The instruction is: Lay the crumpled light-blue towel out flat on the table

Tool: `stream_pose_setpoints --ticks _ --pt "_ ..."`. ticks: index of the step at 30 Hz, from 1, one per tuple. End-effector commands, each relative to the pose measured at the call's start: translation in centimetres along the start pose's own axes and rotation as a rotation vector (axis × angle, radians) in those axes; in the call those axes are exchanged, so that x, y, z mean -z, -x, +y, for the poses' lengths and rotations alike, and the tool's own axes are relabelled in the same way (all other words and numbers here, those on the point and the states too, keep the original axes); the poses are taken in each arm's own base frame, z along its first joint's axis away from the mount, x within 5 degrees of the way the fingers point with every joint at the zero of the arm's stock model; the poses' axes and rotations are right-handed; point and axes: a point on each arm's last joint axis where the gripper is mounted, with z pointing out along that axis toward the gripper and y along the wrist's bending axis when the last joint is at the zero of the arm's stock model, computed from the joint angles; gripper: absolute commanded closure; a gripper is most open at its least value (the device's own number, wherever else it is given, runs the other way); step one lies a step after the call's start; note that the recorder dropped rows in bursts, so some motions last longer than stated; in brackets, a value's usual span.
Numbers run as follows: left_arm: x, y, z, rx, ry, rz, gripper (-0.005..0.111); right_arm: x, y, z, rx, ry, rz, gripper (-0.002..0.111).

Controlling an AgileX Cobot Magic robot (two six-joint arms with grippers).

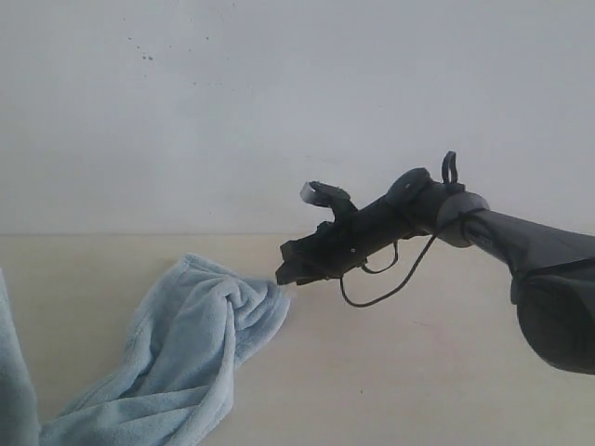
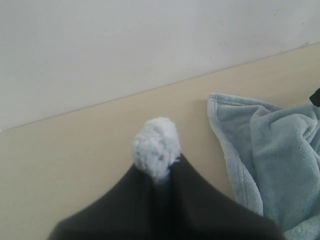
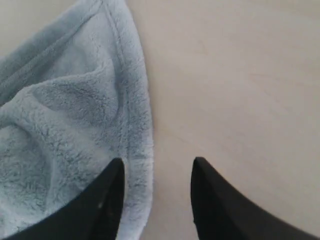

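The light-blue towel (image 1: 186,353) lies crumpled on the cream table (image 1: 418,372), running from the middle left down off the lower left edge of the exterior view. My right gripper (image 1: 282,277) is open at the towel's right hemmed edge. In the right wrist view that hem (image 3: 137,150) lies between the spread fingers, one finger over the cloth, the other over bare table. My left gripper (image 2: 157,172) is shut on a tuft of towel (image 2: 156,145), with the rest of the towel (image 2: 270,150) lying beyond. The left arm is outside the exterior view.
A white-grey wall (image 1: 279,93) rises behind the table's far edge. Bare tabletop (image 3: 235,75) stretches to the right of the towel. A strip of towel (image 1: 11,372) hangs at the far left edge of the exterior view.
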Motion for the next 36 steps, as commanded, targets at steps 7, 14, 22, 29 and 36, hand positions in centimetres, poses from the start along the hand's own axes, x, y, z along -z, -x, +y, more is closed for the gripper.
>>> stream_pose_setpoints --ticks 7,14,22,29,36 --pt "0.0 0.1 -0.1 0.017 -0.011 -0.014 0.103 -2.7 -1.5 1.6 0.005 0.063 0.070 0.066" --pt "0.0 0.2 -0.1 0.015 -0.013 -0.020 0.103 -1.6 -0.9 2.7 0.026 0.094 0.090 0.066" --pt "0.0 0.2 -0.1 0.015 -0.013 -0.020 0.103 3.5 1.7 3.4 0.058 0.113 0.060 0.066" --pt "0.0 0.2 -0.1 0.015 -0.013 -0.020 0.103 6.0 1.5 1.6 -0.029 0.187 0.062 0.061" --pt "0.0 0.2 -0.1 0.015 -0.013 -0.020 0.103 4.8 0.4 1.8 -0.075 0.205 0.102 0.026"
